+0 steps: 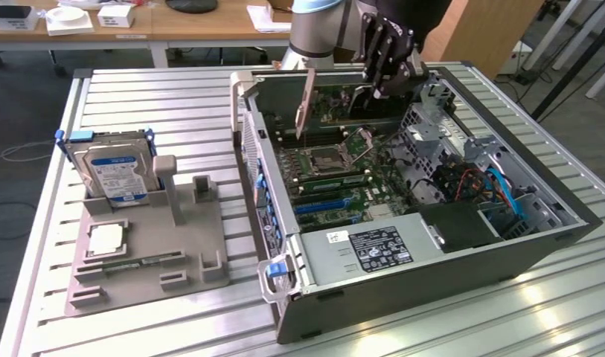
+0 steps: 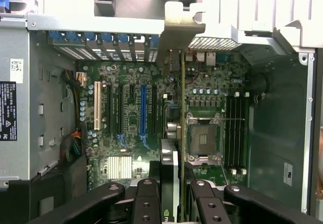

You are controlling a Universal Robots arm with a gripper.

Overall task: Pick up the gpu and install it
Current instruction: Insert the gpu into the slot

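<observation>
Exterior view, gripper: the black, jointed gripper (image 1: 384,82) is clamped on one end of the gpu (image 1: 337,104).
Exterior view, gpu: a thin flat card standing on edge. It hangs above the green motherboard (image 1: 347,175) at the far end of the open grey case (image 1: 421,286).
Exterior view, bench: ribbed aluminium slats (image 1: 163,97). A matte grey holder (image 1: 148,249) near the edge on the exterior view's left carries an upright silver hard drive (image 1: 114,175).
Wrist view, gpu: edge-on, the gpu (image 2: 170,158) is a narrow strip pinched between the black fingers (image 2: 146,201) of the gripper (image 2: 176,199). Its bent metal bracket (image 2: 179,27) is at the case's slotted wall.
Wrist view, motherboard: the motherboard (image 2: 126,138) has a long blue slot (image 2: 143,110), a white slot (image 2: 97,105), a square socket (image 2: 202,141) and a finned silver heatsink (image 2: 119,167).
</observation>
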